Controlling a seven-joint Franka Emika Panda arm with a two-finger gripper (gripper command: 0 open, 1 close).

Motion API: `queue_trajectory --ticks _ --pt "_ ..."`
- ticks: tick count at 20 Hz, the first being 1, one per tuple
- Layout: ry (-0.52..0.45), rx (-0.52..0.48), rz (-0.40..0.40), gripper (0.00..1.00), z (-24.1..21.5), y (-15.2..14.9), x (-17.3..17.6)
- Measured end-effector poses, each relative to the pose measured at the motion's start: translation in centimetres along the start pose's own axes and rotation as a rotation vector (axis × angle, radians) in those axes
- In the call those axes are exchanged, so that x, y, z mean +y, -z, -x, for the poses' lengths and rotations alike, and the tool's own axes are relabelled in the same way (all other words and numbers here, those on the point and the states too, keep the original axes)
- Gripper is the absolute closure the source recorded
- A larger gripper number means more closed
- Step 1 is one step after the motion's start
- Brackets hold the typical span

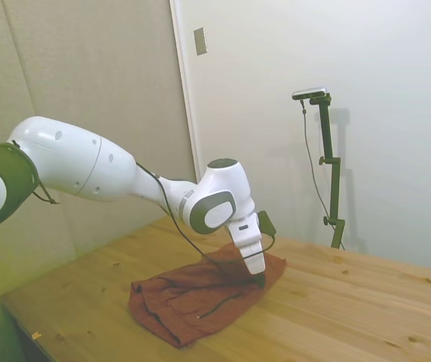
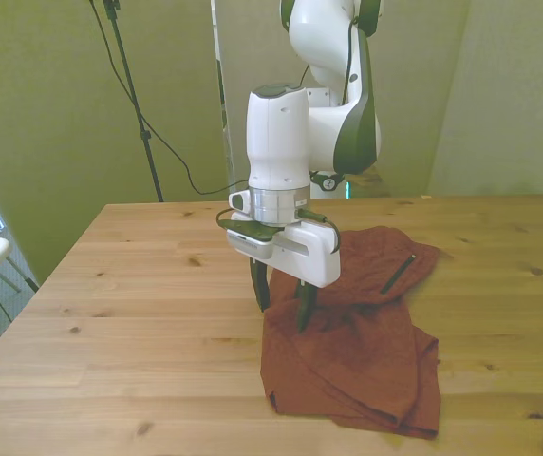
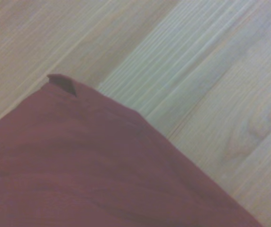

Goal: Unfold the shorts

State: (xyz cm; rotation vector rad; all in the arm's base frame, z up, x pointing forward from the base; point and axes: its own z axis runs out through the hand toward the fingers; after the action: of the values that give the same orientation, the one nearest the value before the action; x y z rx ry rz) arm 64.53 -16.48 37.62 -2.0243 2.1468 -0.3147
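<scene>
We see our hand (image 2: pixel 279 302), its 2 fingers apart, straddling the edge of the folded shorts (image 2: pixel 362 332) on the tabletop (image 2: pixel 139 313).

Rust-brown shorts (image 2: pixel 357 351), crumpled on table

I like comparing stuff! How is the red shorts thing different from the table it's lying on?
The shorts are rust-brown; the table is pale wood with lines and knots.
The shorts are soft, folded and wrinkled; the table is flat and hard-looking.
The shorts cover only a small patch; the table spreads much wider around them.
The gripper comes down at the shorts' edge, fingers apart, on the front view's left.
Both lie flat and low.
</scene>
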Motion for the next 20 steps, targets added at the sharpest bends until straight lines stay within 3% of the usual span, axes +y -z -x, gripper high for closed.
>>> queue_trajectory --ticks 6,20 --pt "0.011 -0.044 0.027 1.0 1.6 -0.4 -0.1" --pt "0.066 -0.05 0.061 1.0 0.7 -2.4 0.6"
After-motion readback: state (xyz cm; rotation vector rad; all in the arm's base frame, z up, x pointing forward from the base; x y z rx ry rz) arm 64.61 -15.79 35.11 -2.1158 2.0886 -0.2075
